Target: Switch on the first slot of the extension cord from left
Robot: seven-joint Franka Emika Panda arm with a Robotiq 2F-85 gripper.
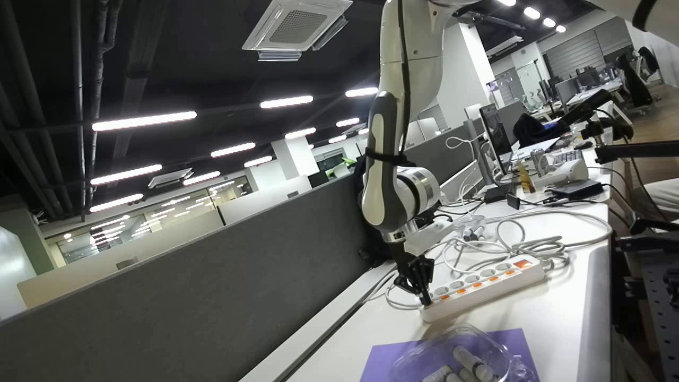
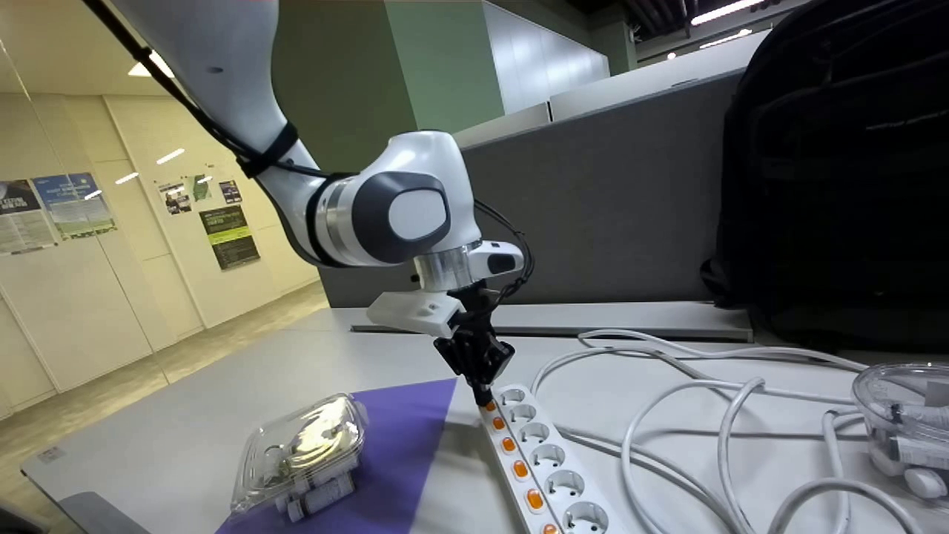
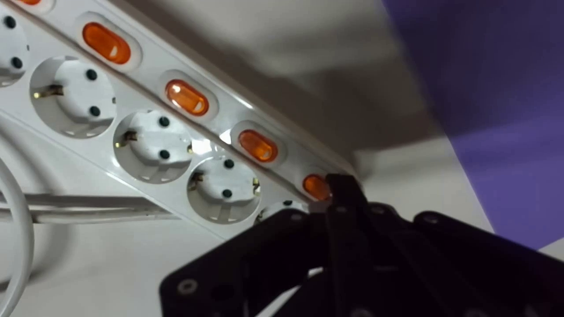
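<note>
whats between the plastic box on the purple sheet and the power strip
Going from the plastic box: part of the purple sheet, then white tabletop, up to the power strip. An exterior view shows it.

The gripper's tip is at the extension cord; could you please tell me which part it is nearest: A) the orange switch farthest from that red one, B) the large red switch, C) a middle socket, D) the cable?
A: in the wrist view the gripper partly hides the endmost orange switch, and an exterior view shows the large red switch at the opposite end.
</note>
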